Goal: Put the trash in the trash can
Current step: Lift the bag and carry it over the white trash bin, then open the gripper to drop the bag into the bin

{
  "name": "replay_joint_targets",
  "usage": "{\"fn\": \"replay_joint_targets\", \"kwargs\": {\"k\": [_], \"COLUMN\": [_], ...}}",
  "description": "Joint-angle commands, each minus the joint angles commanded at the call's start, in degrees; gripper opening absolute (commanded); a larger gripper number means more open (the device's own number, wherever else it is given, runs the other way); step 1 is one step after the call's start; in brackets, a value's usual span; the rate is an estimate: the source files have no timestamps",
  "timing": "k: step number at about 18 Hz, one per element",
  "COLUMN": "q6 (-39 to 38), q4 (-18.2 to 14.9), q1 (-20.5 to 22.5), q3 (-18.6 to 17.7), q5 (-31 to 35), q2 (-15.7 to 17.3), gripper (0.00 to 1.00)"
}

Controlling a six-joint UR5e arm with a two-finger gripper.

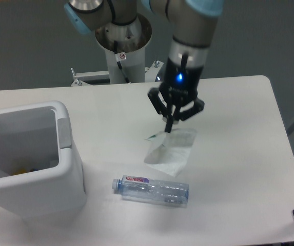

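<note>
My gripper (169,128) is shut on the top edge of the whitish crinkled packet (171,150), which hangs tilted beneath it, its lower edge well above the table. The clear plastic bottle (152,190) with a red-and-blue label lies on its side on the table in front of the packet, cap pointing left. The white trash can (64,148) stands at the left edge of the table, open at the top, far left of the gripper.
The white table (239,128) ends at a rounded corner on the right. The robot's base column (122,56) rises behind the table's far edge. Something small and yellow lies inside the trash can.
</note>
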Motion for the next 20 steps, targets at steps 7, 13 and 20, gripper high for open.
{"fn": "replay_joint_targets", "kwargs": {"k": [7,13,20], "q6": [-9.27,-12.52,-15.41], "q4": [0.53,9.49,9.93], "q1": [-15.45,-25.49,-25.85], "q3": [-0.25,-1.05,-0.08], "q5": [-0.38,-0.29,-0.38], "q2": [2.3,-2.88,-1.57], "gripper": [0.0,0.0,1.0]}}
